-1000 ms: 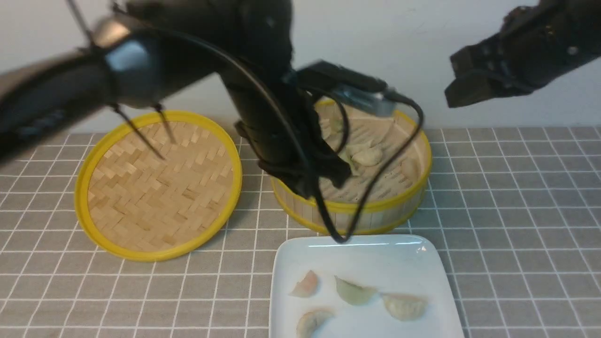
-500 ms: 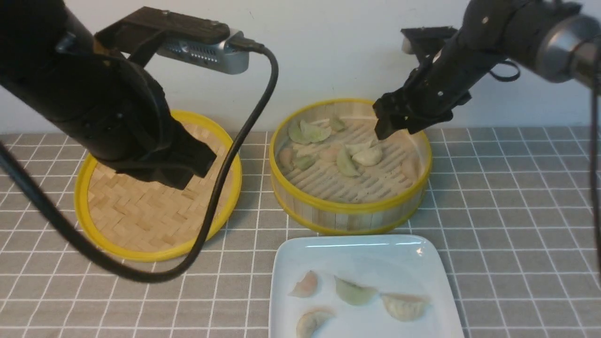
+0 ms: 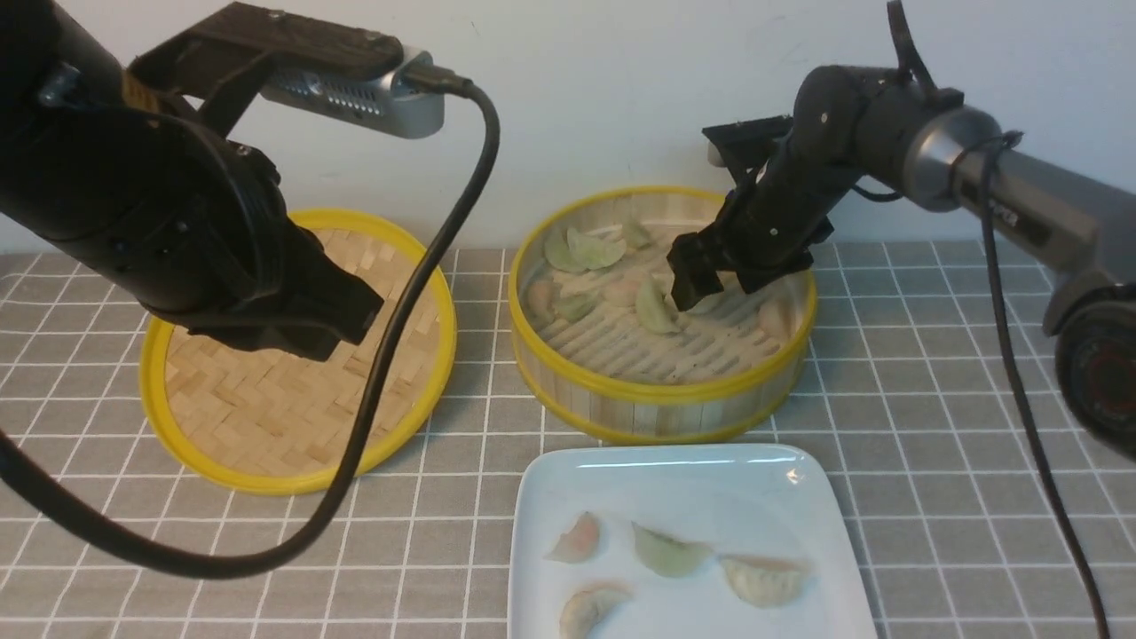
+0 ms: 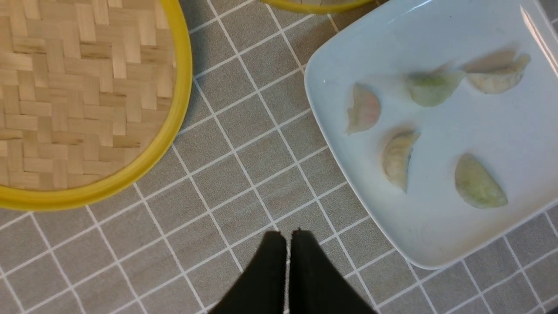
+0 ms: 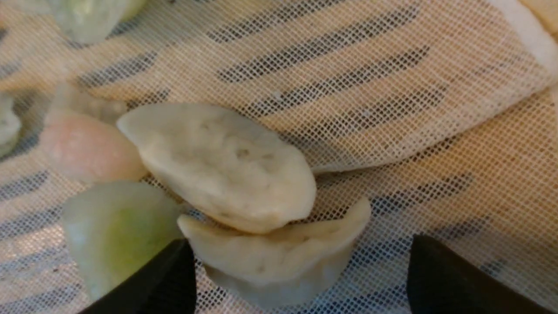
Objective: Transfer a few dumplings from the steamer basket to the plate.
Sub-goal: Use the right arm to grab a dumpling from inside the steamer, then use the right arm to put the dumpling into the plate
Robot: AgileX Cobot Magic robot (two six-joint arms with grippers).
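Dumplings (image 3: 657, 311) lie in the steamer basket (image 3: 661, 390), five on the plate (image 3: 674, 479).

The round bamboo steamer basket (image 3: 661, 404), with yellow rims and slatted walls, stands upright on the counter (image 3: 932, 399). Pale cream, green and pinkish dumplings (image 3: 581, 251) lie clustered on its slatted floor, two cream ones overlapping. Just in front of it sits the glossy white square plate (image 3: 674, 479), with five dumplings lying apart from each other on it.
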